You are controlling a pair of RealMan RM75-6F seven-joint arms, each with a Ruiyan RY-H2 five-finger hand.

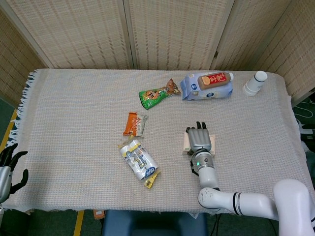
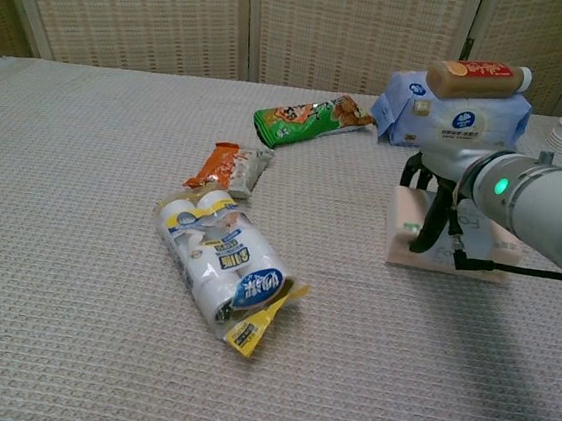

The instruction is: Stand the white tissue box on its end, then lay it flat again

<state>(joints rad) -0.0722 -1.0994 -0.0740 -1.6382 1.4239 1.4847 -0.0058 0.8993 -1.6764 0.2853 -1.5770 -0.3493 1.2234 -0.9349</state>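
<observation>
The white tissue box [image 2: 478,249] lies flat on the woven cloth, right of centre. My right hand [image 2: 431,198] sits over its middle, with the fingers [image 2: 421,235] bent down the far side and the thumb at the near side, so it grips the box. In the head view the right hand [image 1: 199,140] covers most of the tissue box [image 1: 186,143], and only the box's side strips show. My left hand [image 1: 8,166] hangs off the table's near-left corner with its fingers apart and holds nothing.
A green snack bag [image 1: 158,93], a blue pack with a brown bottle on top [image 1: 206,86] and stacked white cups [image 1: 255,82] lie at the back. An orange wrapper [image 1: 134,124] and a pack of rolls [image 1: 139,158] lie left of the box.
</observation>
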